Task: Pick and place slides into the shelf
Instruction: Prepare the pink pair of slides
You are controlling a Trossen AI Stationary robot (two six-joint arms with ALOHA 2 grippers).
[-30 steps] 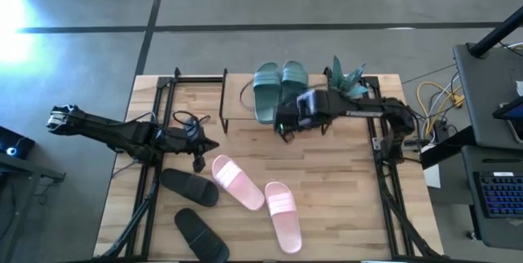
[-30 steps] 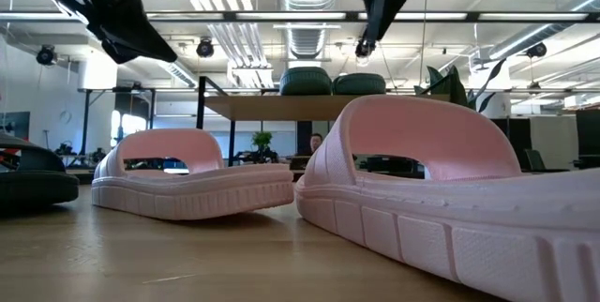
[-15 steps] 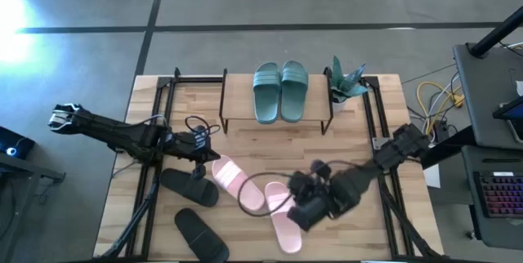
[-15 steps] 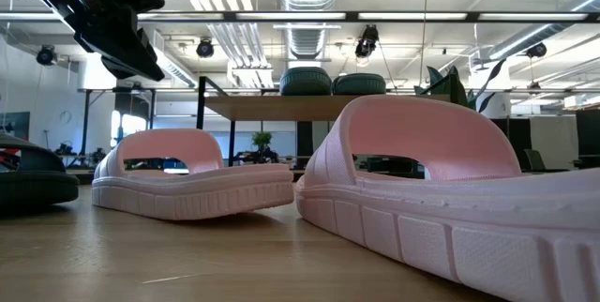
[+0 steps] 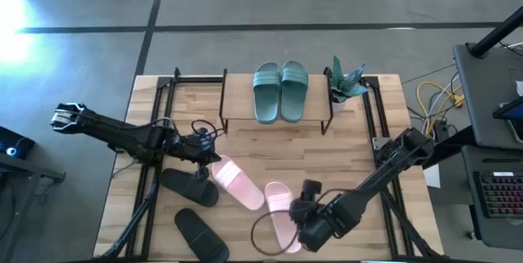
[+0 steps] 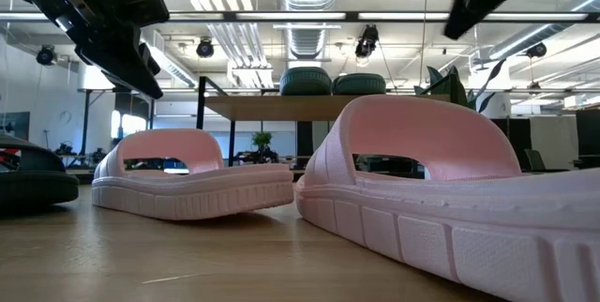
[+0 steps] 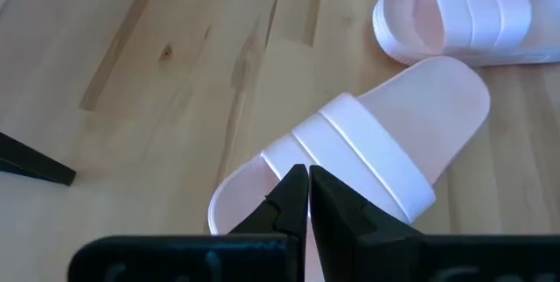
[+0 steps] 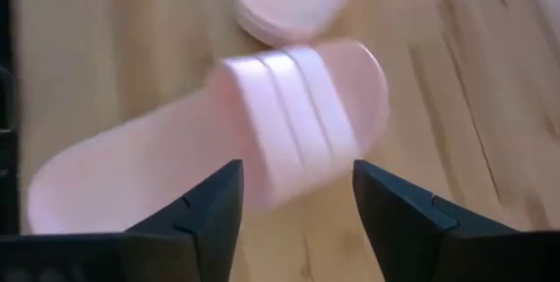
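Table [image 5: 343, 161]: light wooden top carrying everything below, with black rails along both sides.
Shelf [image 5: 237, 104]: low rack with a pale board on thin black legs, at the far middle of the table.
Right arm: reaches in from the right edge toward the near middle; the right gripper [image 8: 296, 196] hangs over the nearer pink slide [image 5: 282, 214], fingers spread wide with the strap showing between them, holding nothing.
Left arm: stretches in from the left edge; the left gripper [image 7: 308, 196] is above the toe end of the other pink slide [image 5: 235, 183], fingertips pressed together, nothing held.
Teal slides [image 5: 279, 90]: a pair side by side on the shelf board, just touching.
Pink slides: both flat on the table, near each other, angled apart; neither is on the shelf.
Black slides [image 5: 189, 188]: two on the table's near left, one beside the left gripper, the other [image 5: 200, 234] at the near edge.
Plant [image 5: 347, 79]: small green leaves, just right of the shelf.
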